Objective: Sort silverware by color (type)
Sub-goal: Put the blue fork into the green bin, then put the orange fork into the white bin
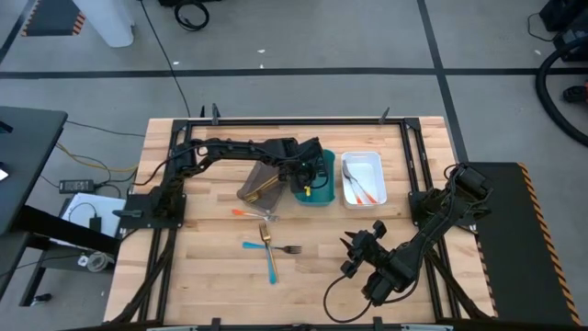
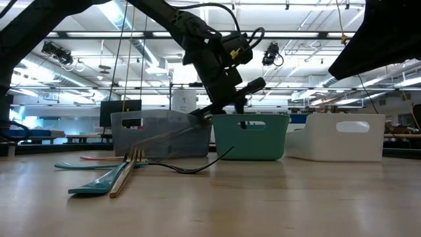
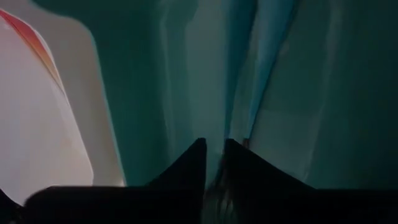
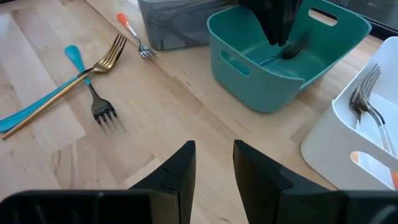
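My left gripper [image 1: 308, 173] reaches down into the teal tray [image 1: 323, 196] and is opening to let go of a dark fork with a blue handle [image 4: 291, 48]. My right gripper [image 1: 354, 244] hovers open over the table's near right part, touching nothing. On the table lie a gold fork [image 4: 106, 59], a dark blue-handled fork [image 4: 99, 106], another blue piece [image 4: 22, 115] and an orange-handled fork [image 4: 134, 34]. Gold pieces lean in the grey-brown tray [image 1: 250, 191]. Orange-handled silver pieces [image 4: 367, 102] lie in the white tray [image 1: 363, 156]. My left gripper is letting go of the dark fork near its tine end [image 4: 293, 46], opening its two fingers, which come from above pointing down into the teal tray. The blue handle [image 3: 255, 74] runs on ahead of the fingers toward the tray floor. Whether it rests there I cannot tell.
The three trays stand in a row at the table's middle: grey-brown [image 2: 158, 131], teal [image 2: 250, 141], white [image 2: 335, 135]. The loose silverware lies just near of the grey-brown tray. Bare wood [image 4: 205, 112] stretches between my right gripper and the trays.
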`<state>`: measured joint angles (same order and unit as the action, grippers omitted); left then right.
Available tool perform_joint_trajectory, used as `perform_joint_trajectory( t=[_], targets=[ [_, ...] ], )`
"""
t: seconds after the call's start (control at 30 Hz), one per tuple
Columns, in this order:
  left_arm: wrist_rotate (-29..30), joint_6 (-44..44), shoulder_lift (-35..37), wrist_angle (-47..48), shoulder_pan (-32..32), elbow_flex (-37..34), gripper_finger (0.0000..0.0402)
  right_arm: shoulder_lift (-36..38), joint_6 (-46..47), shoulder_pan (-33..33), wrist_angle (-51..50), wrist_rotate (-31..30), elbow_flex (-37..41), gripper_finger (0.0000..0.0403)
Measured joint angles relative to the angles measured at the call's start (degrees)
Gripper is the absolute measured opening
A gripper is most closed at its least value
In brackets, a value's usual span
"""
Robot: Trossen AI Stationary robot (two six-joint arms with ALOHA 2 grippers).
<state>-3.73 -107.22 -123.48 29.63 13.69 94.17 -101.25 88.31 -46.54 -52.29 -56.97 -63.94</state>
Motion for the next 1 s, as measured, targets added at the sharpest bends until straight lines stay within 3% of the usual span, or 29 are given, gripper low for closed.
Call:
perform_joint_trajectory(
  t=[0.4, 1.0],
  targets=[
    [2.61, 0.63, 0.13, -0.96, -0.54, 0.0, 0.0123, 0.0, 0.01, 0.0, 0.19, 0.02, 0.0, 0.0115],
    [6.14, 6.28, 0.61, 10.53, -1.7, 8.63, 0.0126, 0.0, 0.02, -0.02, 0.44, 0.07, -0.02, 0.0115]
  ],
)
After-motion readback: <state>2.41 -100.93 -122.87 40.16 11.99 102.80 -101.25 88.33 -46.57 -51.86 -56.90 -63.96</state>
